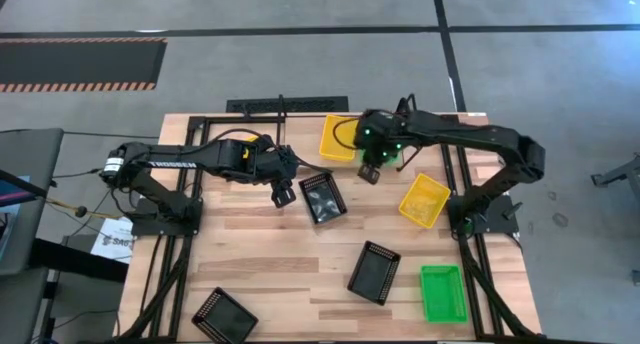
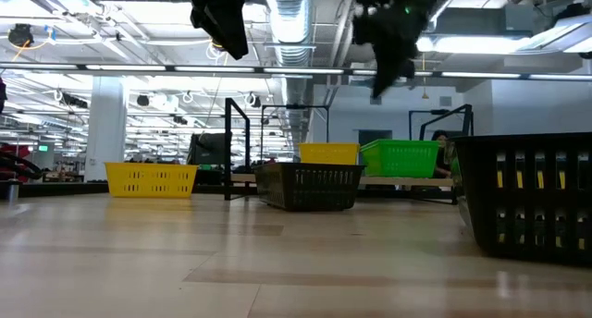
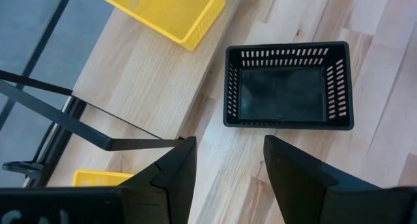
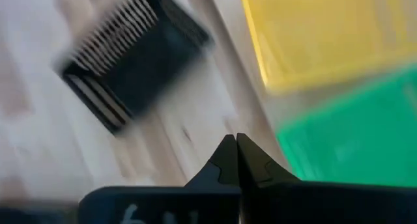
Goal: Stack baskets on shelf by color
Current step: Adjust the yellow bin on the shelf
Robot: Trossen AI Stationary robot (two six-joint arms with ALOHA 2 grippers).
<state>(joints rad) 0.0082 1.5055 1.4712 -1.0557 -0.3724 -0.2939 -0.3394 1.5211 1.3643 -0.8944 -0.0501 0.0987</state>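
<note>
— While both arms hang above the table, where are the grippers?

— Left gripper hovers just beside a black basket near the middle of the table. Its fingers stand apart with nothing between them, and in its wrist view that black basket sits upright on the wood just ahead of them.

— And the right?

— Right gripper is up near the far edge, over the shelf area, beside a yellow basket. Its fingers are pressed together, holding nothing. Its wrist view is blurred, but shows a black basket, a yellow one and something green below.

— What sits on the shelf?

— In the low view the shelf carries a yellow basket and a green basket, side by side. From above, the green one is mostly hidden under the right arm.

— The rest?

— A second yellow basket lies tilted on the table's right side. Another green basket sits at the near right corner, with a black basket just left of it. One more black basket lies at the near left edge. The remaining yellow basket is partly hidden under the left arm.
</note>
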